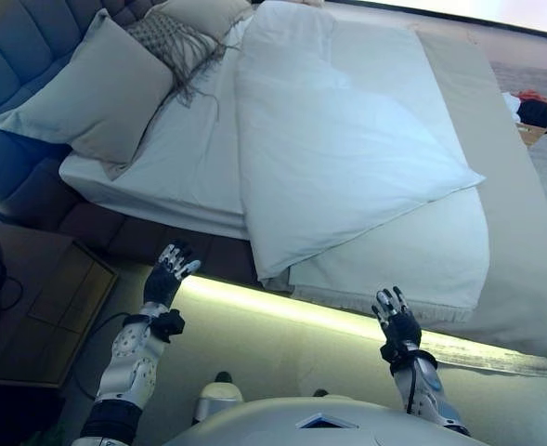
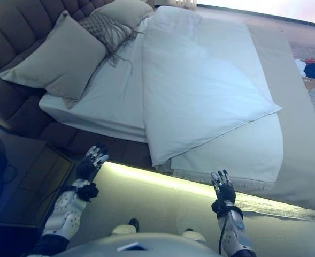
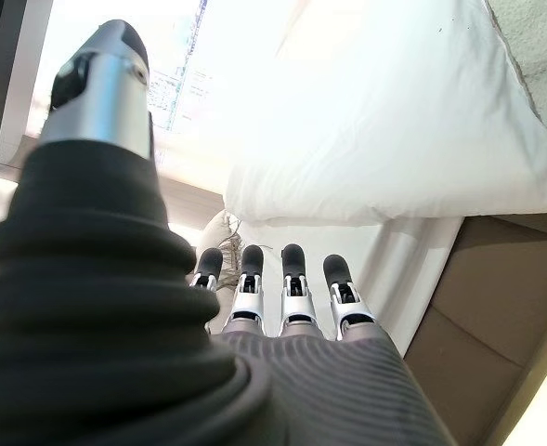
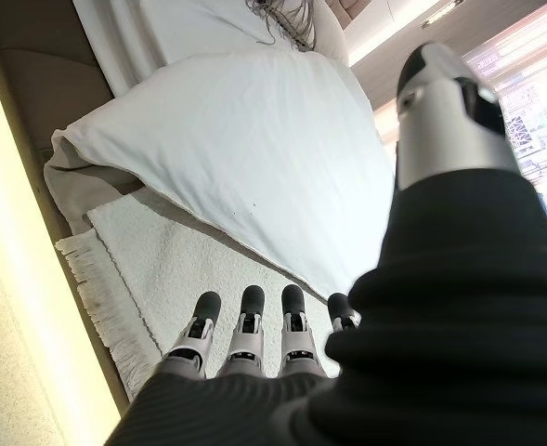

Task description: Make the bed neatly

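A white duvet lies skewed across the bed, one corner folded back over its near edge. Under it a cream fringed throw reaches the near side. The white sheet is bare toward the headboard. My left hand is raised open over the floor just short of the bed's near edge, holding nothing. My right hand is also open and empty, below the throw's fringe. Straight fingers show in the left wrist view and fingers in the right wrist view.
A large grey pillow, a fringed grey cushion and another pillow lean at the padded headboard. A wooden nightstand stands at my left. A basket with clothes sits beyond the bed. A lit strip runs under the bed.
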